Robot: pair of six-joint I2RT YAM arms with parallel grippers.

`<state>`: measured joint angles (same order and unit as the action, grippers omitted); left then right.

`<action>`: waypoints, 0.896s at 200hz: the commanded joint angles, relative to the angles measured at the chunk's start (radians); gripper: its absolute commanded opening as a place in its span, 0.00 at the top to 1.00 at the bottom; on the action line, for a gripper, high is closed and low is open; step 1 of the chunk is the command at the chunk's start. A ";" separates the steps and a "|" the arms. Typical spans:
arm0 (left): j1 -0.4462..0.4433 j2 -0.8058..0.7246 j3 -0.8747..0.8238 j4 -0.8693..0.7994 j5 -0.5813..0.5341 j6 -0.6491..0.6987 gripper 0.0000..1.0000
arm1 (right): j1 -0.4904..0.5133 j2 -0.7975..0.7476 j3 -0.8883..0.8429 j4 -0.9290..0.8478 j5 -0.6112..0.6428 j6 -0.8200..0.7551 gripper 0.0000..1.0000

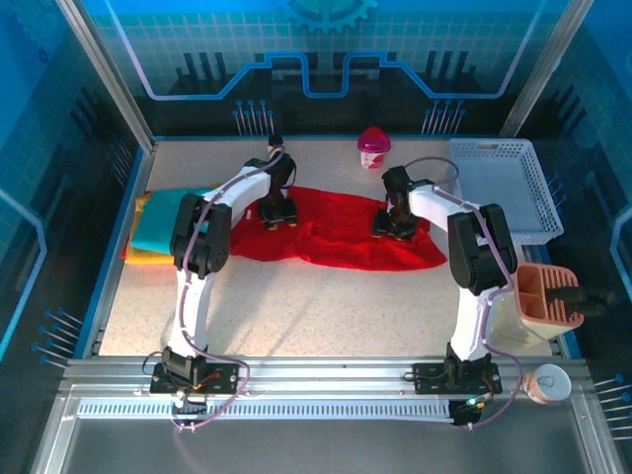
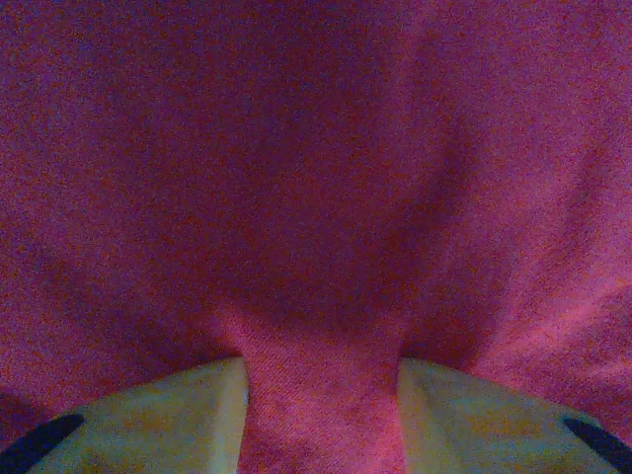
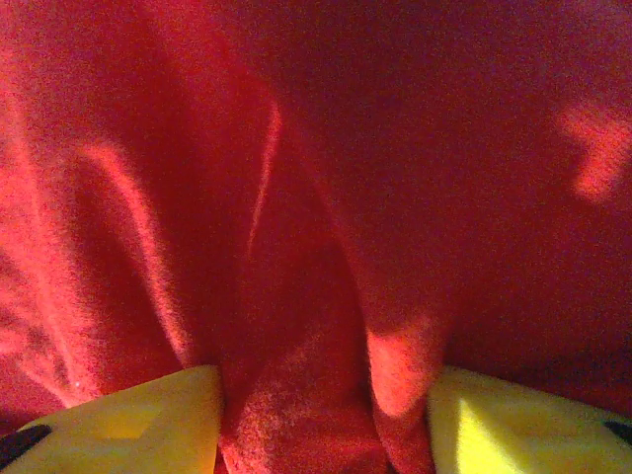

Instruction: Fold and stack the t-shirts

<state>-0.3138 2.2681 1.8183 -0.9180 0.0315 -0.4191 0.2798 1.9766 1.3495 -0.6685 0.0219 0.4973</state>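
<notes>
Top external shows teal t-shirt [image 1: 163, 222]; wrist views, left hand [image 2: 321, 375] and right hand [image 3: 324, 383] part open over red t-shirt [image 2: 316, 178].

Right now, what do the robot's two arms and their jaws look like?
The left arm and right arm match: white tube links between chunky black joint housings, each on a black base plate on a metal rail. A thin pale-purple cable loops loosely along each arm. Up close, the jaws are pale yellow wedges with black patches at their outer corners.
</notes>
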 commanded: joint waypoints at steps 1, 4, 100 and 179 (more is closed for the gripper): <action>-0.026 0.068 0.086 -0.058 0.061 0.022 0.56 | 0.045 -0.021 -0.059 -0.086 -0.054 0.024 0.42; -0.030 0.074 0.096 -0.060 0.067 0.022 0.56 | 0.051 -0.026 -0.071 -0.083 -0.063 0.028 0.42; -0.144 0.295 0.481 -0.172 0.152 0.061 0.57 | 0.370 -0.236 -0.340 0.007 -0.166 0.243 0.40; -0.096 0.451 0.808 -0.194 0.152 0.195 0.52 | 0.668 -0.204 -0.239 0.191 -0.212 0.537 0.38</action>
<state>-0.4282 2.7007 2.5938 -1.0943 0.1745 -0.2852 0.8726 1.7596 1.0531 -0.5377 -0.1787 0.9005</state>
